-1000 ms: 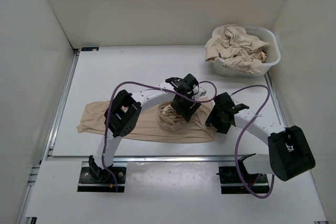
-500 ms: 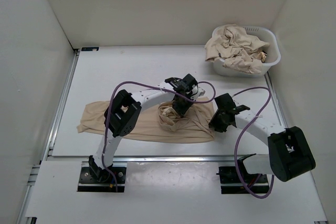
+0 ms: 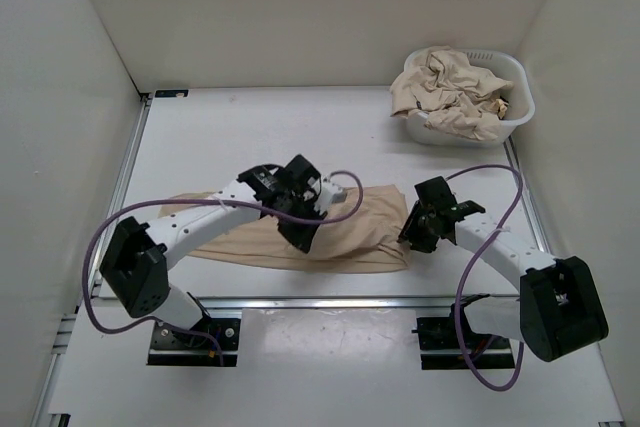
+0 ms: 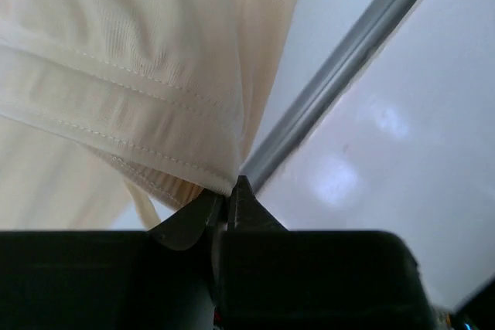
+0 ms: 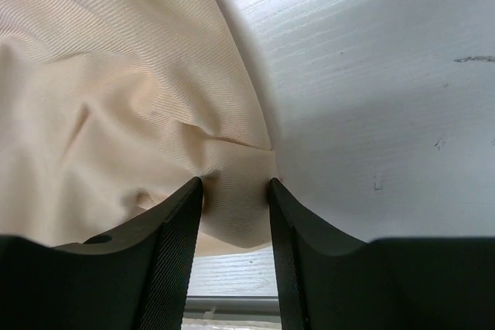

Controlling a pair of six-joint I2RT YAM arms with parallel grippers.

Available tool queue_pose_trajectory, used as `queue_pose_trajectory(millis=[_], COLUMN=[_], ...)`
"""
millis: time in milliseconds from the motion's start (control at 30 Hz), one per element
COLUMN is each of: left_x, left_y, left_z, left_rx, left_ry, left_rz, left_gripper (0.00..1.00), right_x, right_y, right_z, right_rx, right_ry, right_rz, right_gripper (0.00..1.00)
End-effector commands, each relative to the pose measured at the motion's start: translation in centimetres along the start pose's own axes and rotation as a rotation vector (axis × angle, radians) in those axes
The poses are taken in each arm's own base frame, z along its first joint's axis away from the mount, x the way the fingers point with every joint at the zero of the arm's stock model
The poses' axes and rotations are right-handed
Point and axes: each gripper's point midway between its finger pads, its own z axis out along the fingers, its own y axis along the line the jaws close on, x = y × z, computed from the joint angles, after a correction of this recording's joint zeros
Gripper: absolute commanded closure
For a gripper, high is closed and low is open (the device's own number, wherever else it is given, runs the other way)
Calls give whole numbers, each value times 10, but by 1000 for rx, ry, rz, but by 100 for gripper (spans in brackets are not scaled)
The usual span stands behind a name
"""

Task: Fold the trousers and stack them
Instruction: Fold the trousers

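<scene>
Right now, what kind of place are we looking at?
Probably a lab robot cell for laundry-folding trials, not a home: plain white walls box in the table, the trousers lie on it, and a white basket of crumpled beige garments sits in the far right corner.

High rear overhead view, both wrist cameras close on trousers [image 3: 365,222]

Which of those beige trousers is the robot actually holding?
The trousers spread on the table: the left end effector pinches them, the right end effector is open at their edge. The other trousers lie crumpled in the white basket, untouched.
</scene>
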Motion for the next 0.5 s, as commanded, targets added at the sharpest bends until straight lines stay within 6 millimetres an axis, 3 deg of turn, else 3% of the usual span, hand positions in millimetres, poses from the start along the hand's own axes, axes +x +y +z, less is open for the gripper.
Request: queue_pose_trajectory(millis=[0, 200, 333, 467], left_x=[68, 79, 87, 80], left_y=[3, 15, 21, 25], left_z=[24, 38, 43, 42], left_rx=[56, 46, 19, 0], left_ry=[184, 155, 165, 145], left_rz=[-83, -105, -105, -97], left_gripper=[86, 86, 85, 59], right_x=[8, 14, 21, 30], right_y=[-1, -7, -14, -18], right_z=[-2, 1, 2, 2], right_rx=[-26, -10, -9, -10], right_ry=[24, 39, 53, 89], right_rz=[-15, -15, -24, -55], right_gripper=[53, 42, 41, 40])
